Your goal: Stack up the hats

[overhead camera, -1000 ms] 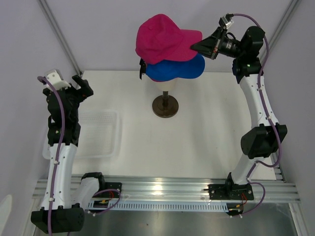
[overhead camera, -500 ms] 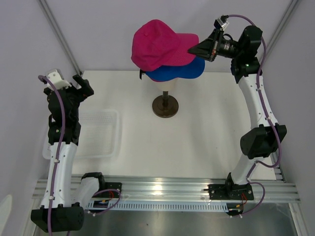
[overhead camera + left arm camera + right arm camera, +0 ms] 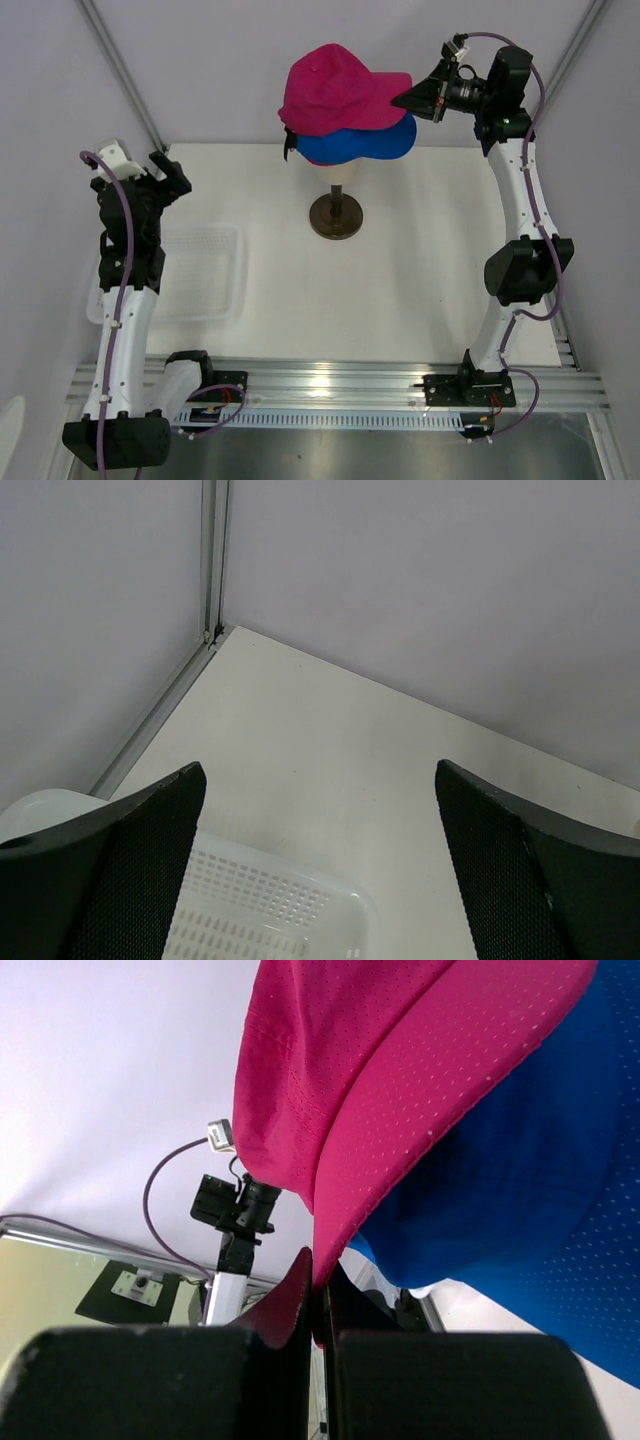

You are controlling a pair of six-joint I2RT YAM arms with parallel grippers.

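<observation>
Basket [image 3: 215,298]: white, perforated; its rim, walls and floor show.
Left gripper [image 3: 150,172]: jaws wide, above the basket.
Right gripper [image 3: 400,98]: clamped on the pink hat [image 3: 330,88] by its brim.
Pink hat: over the blue hat [image 3: 365,145] on the stand [image 3: 336,215].
Change: pink hat has shifted right, squarer over the blue hat.

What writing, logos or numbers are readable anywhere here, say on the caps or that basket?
None can be read.
The pink hat and the blue hat show only plain fabric in the overhead and right wrist views.
The white basket carries no visible print.
</observation>
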